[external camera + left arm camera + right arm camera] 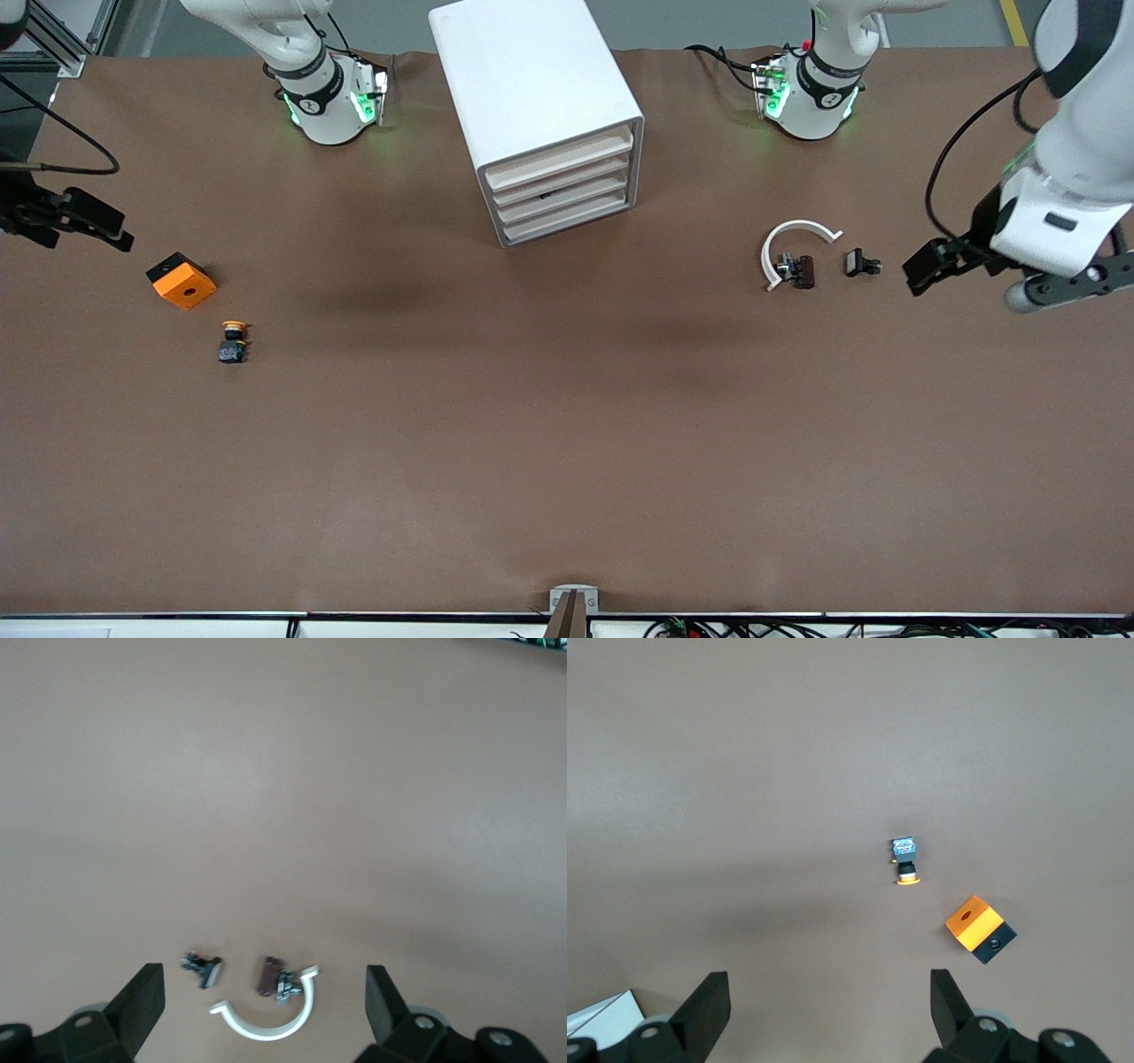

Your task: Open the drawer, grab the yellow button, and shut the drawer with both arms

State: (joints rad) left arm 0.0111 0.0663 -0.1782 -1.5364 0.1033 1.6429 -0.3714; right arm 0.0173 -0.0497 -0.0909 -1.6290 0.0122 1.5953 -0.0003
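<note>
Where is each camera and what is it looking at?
Front view: high up across the table, facing both arms, the drawer cabinet between them.
Left wrist view: on the left arm, looking down past the open left gripper at the white arc and black clips.
Right wrist view: on the right arm, looking down past the open right gripper at the button and orange block.
The front view shares all of these.

bare table around button (233,341), orange block (182,280) close beside it

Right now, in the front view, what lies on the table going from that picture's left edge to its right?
Orange block → button → white drawer cabinet → white arc with a dark clip → small black clip.
</note>
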